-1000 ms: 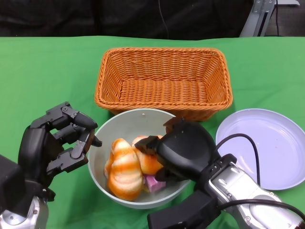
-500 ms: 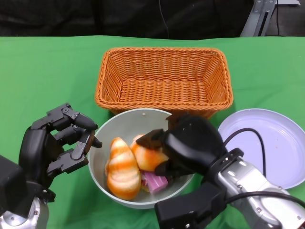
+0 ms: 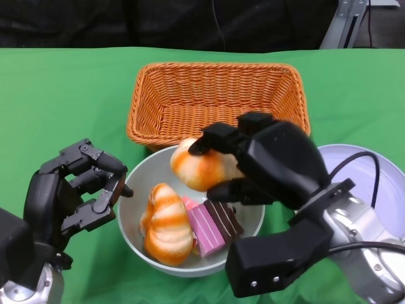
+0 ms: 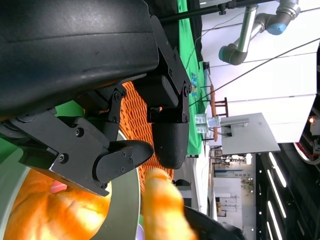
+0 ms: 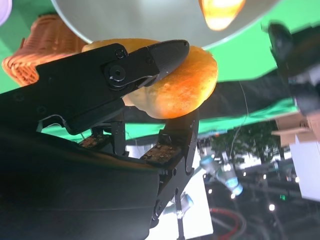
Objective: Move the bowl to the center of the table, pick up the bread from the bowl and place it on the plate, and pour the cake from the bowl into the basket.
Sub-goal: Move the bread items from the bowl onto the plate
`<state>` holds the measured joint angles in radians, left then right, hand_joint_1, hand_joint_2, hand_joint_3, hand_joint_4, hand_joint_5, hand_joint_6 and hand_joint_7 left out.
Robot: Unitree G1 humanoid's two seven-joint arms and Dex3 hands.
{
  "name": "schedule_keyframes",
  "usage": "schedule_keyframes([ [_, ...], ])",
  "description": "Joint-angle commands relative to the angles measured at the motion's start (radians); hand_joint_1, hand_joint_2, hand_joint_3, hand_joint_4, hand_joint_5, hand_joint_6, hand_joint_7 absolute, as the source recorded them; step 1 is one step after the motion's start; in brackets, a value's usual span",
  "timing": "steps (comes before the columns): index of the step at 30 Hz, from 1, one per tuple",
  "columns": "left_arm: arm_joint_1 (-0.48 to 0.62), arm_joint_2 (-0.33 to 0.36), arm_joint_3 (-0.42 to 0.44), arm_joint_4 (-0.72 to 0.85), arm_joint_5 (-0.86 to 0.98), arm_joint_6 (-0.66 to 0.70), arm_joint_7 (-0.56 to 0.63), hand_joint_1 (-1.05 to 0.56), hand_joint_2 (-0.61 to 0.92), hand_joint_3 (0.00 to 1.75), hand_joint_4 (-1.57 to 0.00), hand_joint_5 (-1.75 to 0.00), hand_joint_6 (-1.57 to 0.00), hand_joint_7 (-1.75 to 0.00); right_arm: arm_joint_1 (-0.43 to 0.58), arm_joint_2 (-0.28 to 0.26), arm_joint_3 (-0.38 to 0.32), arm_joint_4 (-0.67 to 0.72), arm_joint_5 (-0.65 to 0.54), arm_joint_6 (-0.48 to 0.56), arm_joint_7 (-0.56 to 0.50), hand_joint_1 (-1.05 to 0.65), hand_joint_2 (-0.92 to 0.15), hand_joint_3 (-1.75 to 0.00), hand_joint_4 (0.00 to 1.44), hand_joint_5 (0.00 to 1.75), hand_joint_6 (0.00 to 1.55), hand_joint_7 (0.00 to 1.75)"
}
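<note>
Right hand: the black right hand [image 3: 269, 164] grips a round golden-orange bread roll [image 3: 197, 168], fingers curled over its top and thumb beneath; hand and roll are lifted above the far rim of the bowl, just in front of the basket; in the right wrist view the same roll [image 5: 180, 82] sits clamped between the black fingers [image 5: 150, 62]
Left hand: the black left hand [image 3: 73, 193] holds nothing; its fingers are half curled and apart, their tips just beside the bowl's left rim; contact with the rim cannot be told
Bowl: a pale grey-green round bowl [image 3: 136, 183] stands on the green tablecloth [image 3: 63, 95] near the table's middle, its far edge close against the basket's front wall
In the bowl: a striped orange-and-cream croissant-shaped bread [image 3: 166, 225] lies at the left; a pink and brown layered cake slice [image 3: 212, 225] lies beside it at the right
Basket: an orange woven rectangular basket [image 3: 218, 101] sits behind the bowl
Plate: a pale lilac round plate [image 3: 380, 183] lies to the right of the bowl, partly hidden by the right arm
</note>
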<state>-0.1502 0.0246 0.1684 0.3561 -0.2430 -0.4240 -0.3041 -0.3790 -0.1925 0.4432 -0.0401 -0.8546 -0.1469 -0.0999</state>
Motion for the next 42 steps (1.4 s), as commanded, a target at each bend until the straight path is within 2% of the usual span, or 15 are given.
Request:
schedule_keyframes([
  [1, -0.012, 0.012, 0.009, 0.01, 0.009, -0.02, 0.018, -0.14, 0.65, 0.79, -0.77, -1.46, -0.86, -1.16, 0.021, -0.018, -0.037, -0.053, 0.031, 0.002, 0.015, -0.33, -0.92, -0.06, 0.8, 1.36, 0.86, 0.74],
  [6, -0.006, 0.01, 0.003, -0.004, 0.025, -0.011, 0.037, -0.13, 0.65, 0.79, -0.77, -1.46, -0.86, -1.16, 0.042, -0.026, -0.075, -0.09, 0.041, 0.004, 0.006, -0.34, -0.91, -0.06, 0.84, 1.39, 0.89, 0.78],
  [10, -0.005, 0.006, 0.002, -0.012, 0.016, -0.001, 0.036, -0.13, 0.64, 0.79, -0.77, -1.45, -0.86, -1.15, 0.077, -0.07, -0.16, -0.134, 0.066, -0.008, -0.006, -0.31, -0.91, -0.04, 0.89, 1.32, 0.9, 0.72],
  [16, -0.014, 0.009, 0.007, 0.003, 0.001, -0.006, 0.022, -0.12, 0.64, 0.8, -0.77, -1.46, -0.87, -1.13, 0.141, -0.126, -0.279, -0.174, 0.13, -0.007, 0.007, -0.29, -0.89, -0.02, 0.86, 1.51, 0.93, 0.74],
  [22, -0.01, 0.012, 0.003, 0.0, 0.011, -0.012, 0.032, -0.13, 0.64, 0.79, -0.77, -1.45, -0.88, -1.11, 0.205, -0.177, -0.383, -0.146, 0.127, 0.006, -0.027, -0.29, -0.89, -0.01, 0.84, 1.55, 0.91, 0.8],
  [28, -0.006, 0.012, 0.003, -0.004, 0.017, -0.009, 0.04, -0.13, 0.65, 0.78, -0.77, -1.45, -0.88, -1.11, 0.287, -0.222, -0.477, -0.104, 0.185, -0.011, -0.042, -0.25, -0.88, 0.0, 0.83, 1.51, 0.89, 0.72],
  [32, -0.005, 0.013, 0.004, -0.007, 0.013, -0.006, 0.036, -0.11, 0.66, 0.79, -0.77, -1.44, -0.88, -1.11, 0.327, -0.226, -0.502, -0.089, 0.221, -0.006, -0.034, -0.22, -0.87, 0.0, 0.81, 1.54, 0.93, 0.62],
  [36, -0.007, 0.016, 0.005, -0.003, 0.015, -0.014, 0.033, -0.12, 0.65, 0.79, -0.77, -1.44, -0.88, -1.12, 0.346, -0.221, -0.493, -0.047, 0.205, -0.013, -0.066, -0.23, -0.87, 0.0, 0.85, 1.41, 0.95, 0.6],
  [42, -0.003, 0.017, 0.003, -0.009, 0.026, -0.01, 0.042, -0.11, 0.64, 0.8, -0.77, -1.45, -0.87, -1.12, 0.367, -0.237, -0.474, 0.037, 0.205, -0.019, -0.061, -0.22, -0.89, -0.01, 0.82, 1.39, 0.95, 0.57],
])
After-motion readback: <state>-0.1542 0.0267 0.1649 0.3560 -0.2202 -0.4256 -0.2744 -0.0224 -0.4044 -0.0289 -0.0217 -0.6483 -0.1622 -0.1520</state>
